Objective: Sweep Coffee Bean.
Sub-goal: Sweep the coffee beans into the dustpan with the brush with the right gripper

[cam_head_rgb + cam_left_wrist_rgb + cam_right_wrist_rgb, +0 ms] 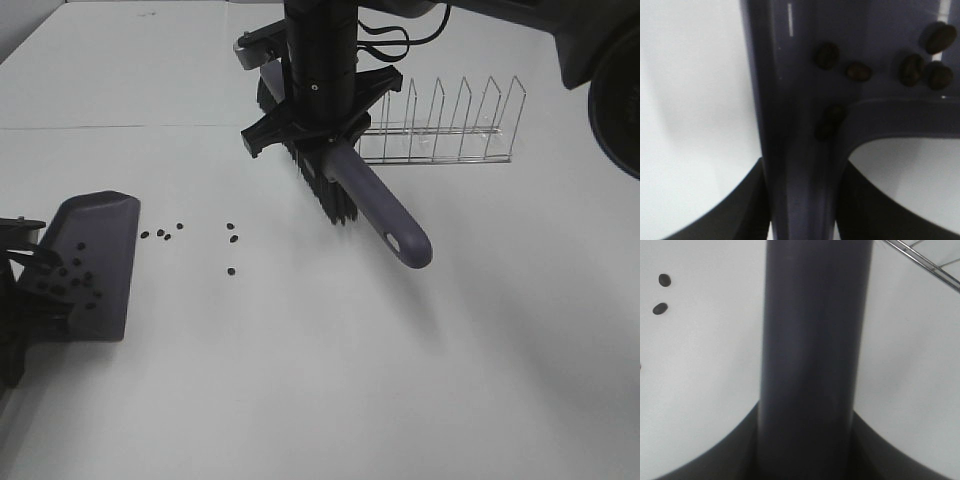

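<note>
Mid-sweep: your left pincer (802, 215) clamps the dustpan (100, 245), right pincer (807, 455) the brush (375, 205); coffee beans (161, 233) sit partly in the pan, partly loose on the tabletop (400, 380) near its lip, so next, probably, bristles behind those.

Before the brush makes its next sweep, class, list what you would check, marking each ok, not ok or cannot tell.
1. Right hand grips brush: ok.
2. Left hand holds dustpan: ok.
3. Dustpan's open edge faces loose beans: ok.
4. Brush touching table: cannot tell.
5. All beans collected: not ok, several lie outside the dustpan.
6. Rack out of the sweep path: ok, it stands behind the brush.
</note>
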You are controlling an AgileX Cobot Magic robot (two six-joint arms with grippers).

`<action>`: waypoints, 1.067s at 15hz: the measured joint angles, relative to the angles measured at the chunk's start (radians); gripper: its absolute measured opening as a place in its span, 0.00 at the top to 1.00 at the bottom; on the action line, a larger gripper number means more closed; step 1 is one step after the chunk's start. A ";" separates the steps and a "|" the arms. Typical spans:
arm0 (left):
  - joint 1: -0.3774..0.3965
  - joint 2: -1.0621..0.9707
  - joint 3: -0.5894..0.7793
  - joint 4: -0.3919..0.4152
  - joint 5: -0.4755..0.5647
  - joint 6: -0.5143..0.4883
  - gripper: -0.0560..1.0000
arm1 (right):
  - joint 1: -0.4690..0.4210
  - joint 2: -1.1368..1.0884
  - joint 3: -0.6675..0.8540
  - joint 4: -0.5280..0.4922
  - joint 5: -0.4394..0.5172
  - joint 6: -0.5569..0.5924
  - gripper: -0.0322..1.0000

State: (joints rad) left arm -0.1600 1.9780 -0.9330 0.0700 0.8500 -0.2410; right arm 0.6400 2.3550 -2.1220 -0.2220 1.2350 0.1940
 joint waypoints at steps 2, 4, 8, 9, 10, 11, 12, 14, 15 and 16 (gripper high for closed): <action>-0.058 0.024 -0.023 0.003 0.031 -0.015 0.61 | 0.000 0.000 0.000 0.000 0.000 0.000 0.68; -0.098 0.059 -0.075 -0.006 0.098 -0.017 0.61 | 0.000 0.000 0.000 0.000 0.000 0.000 0.68; -0.178 0.163 -0.229 -0.019 0.287 -0.016 0.61 | -0.003 0.000 0.008 0.001 -0.002 0.000 0.68; -0.190 0.178 -0.255 -0.034 0.312 -0.016 0.61 | -0.012 0.000 0.027 0.003 -0.006 0.001 0.68; -0.196 0.188 -0.276 -0.052 0.327 -0.016 0.61 | -0.025 0.000 0.066 0.006 -0.008 0.008 0.68; -0.197 0.193 -0.289 -0.065 0.338 -0.016 0.61 | -0.043 0.000 0.107 0.008 -0.006 0.020 0.68; -0.199 0.196 -0.298 -0.070 0.341 -0.016 0.62 | -0.055 0.000 0.143 0.011 -0.005 0.034 0.68; -0.200 0.200 -0.302 -0.085 0.340 -0.016 0.62 | -0.053 0.008 0.167 0.044 0.001 0.036 0.68; -0.200 0.199 -0.304 -0.087 0.340 -0.016 0.62 | -0.034 0.022 0.167 0.071 -0.002 0.036 0.68; -0.200 0.199 -0.304 -0.088 0.338 -0.016 0.62 | -0.008 0.044 0.155 0.095 -0.003 0.032 0.68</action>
State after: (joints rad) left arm -0.3600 2.1770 -1.2370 -0.0180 1.1880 -0.2570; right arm 0.6320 2.3990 -1.9670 -0.1270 1.2320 0.2260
